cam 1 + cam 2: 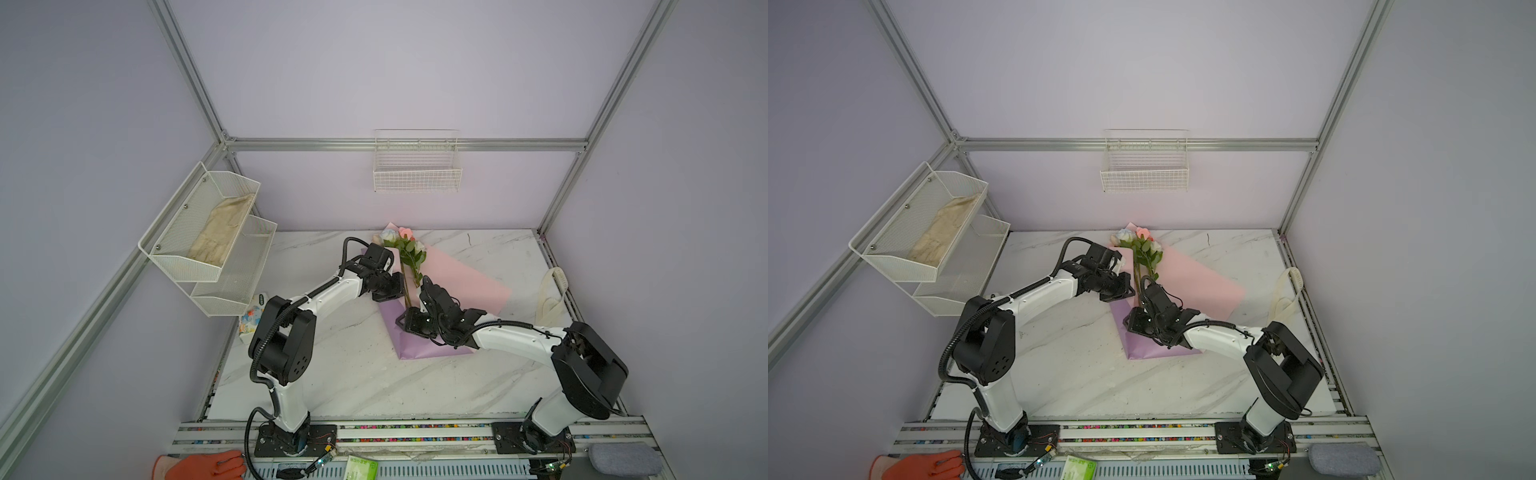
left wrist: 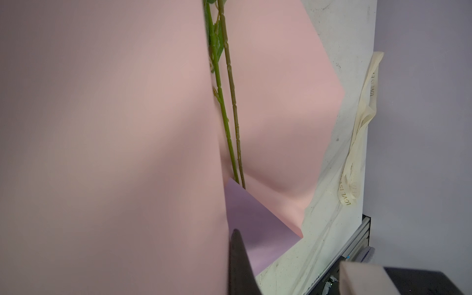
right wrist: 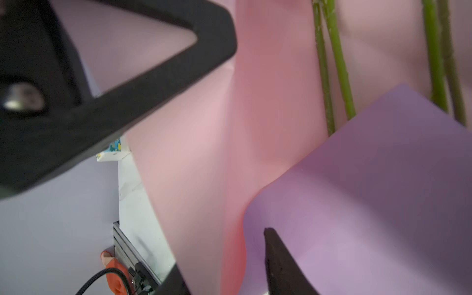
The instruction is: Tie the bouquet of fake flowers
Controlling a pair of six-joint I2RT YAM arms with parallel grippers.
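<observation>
A small bouquet of fake flowers (image 1: 409, 253) lies near the back of the marble surface (image 1: 353, 374). Its pink, white and pale blue heads point at the rear wall and its thin green stems run back toward the arm bases. It rests on a paper sheet (image 1: 457, 274) that is pink on one face and lilac on the other, and a lilac corner is folded up over the stem ends. Your left hand (image 1: 395, 286) sits just left of the stems with its jaws closed on a raised pink flap of the sheet, which fills most of the left wrist view. Your right hand (image 1: 403, 322) is at the stem ends over the lilac fold; its jaws stand partly apart with the paper's edge between them. A cream ribbon (image 1: 548, 299) printed with letters lies well apart at the right edge of the surface. A white wire basket (image 1: 417, 174) hangs on the rear wall, and mesh shelves (image 1: 199, 232) on the left wall hold a pale cloth (image 1: 220, 237)
</observation>
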